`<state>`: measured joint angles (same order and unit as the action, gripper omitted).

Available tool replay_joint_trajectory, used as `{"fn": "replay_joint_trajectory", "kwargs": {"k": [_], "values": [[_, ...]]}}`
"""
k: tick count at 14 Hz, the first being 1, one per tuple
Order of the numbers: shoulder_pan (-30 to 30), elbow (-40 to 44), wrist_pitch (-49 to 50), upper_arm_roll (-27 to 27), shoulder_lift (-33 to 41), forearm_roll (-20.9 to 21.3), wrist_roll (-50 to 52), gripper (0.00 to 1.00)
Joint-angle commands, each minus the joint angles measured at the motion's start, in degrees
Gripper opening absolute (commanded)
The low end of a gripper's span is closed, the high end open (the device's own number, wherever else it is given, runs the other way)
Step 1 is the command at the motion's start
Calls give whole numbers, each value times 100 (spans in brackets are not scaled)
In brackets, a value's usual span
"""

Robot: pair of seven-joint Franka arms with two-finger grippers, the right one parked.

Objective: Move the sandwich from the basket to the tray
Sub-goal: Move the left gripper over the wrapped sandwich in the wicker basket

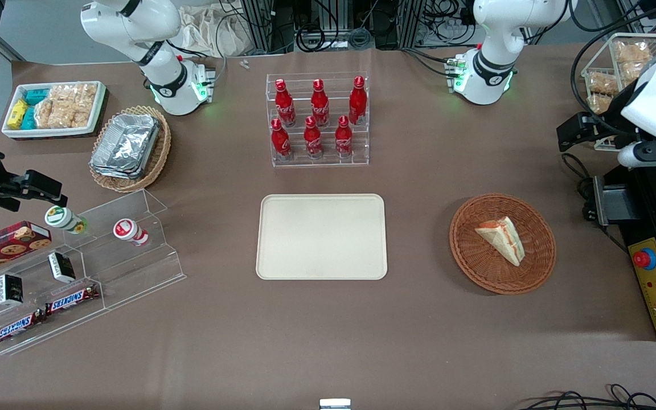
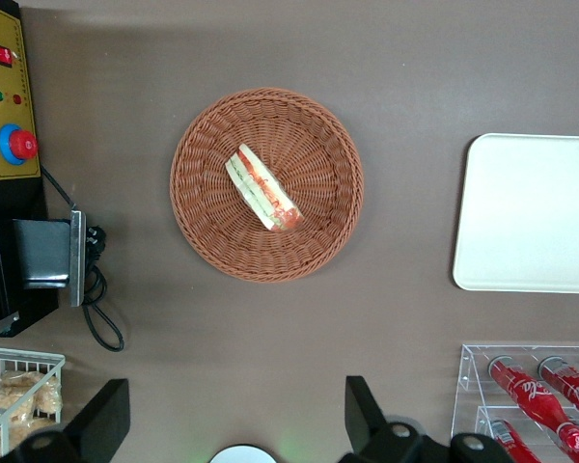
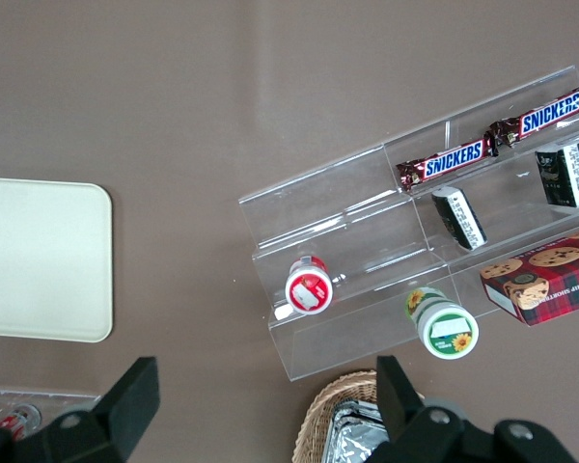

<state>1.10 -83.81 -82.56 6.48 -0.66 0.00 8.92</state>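
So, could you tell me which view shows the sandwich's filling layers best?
The left wrist view: the open gripper hangs high above the sandwich, cut edge facing it. The front view shows mostly bread; the right wrist view misses it.

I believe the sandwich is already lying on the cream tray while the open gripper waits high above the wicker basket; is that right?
Not quite: the sandwich still lies in the reddish-brown wicker basket, and the cream tray holds nothing. The front view shows this plainly, and the left wrist view confirms it. The rest stands: the gripper waits high above the basket with its jaws open.

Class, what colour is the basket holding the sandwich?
Reddish-brown woven wicker basket, best in the left wrist view.
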Motion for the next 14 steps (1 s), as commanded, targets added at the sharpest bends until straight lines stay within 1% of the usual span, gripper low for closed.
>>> {"fn": "replay_joint_trajectory", "kwargs": {"k": [1,3,4,5,6,7,9,11,12,13,14], "values": [[31,102,161,-24,-5,60,-83,100],[22,102,161,-33,-75,70,48,100],[13,49,170,-33,-171,105,379,100],[13,-47,170,-33,-241,96,1166,100],[13,-309,13,-33,-286,105,1739,100],[13,-642,-301,-33,-286,96,2084,100],[4,-1651,-1336,-41,-268,105,2734,100],[-4,-2775,-2819,-42,-295,114,3386,100],[-13,-3338,-3558,-59,-303,105,3536,100],[-152,-3779,-4192,-59,-399,105,3660,100],[-250,-4053,-4677,-59,-557,114,3704,100]]}}
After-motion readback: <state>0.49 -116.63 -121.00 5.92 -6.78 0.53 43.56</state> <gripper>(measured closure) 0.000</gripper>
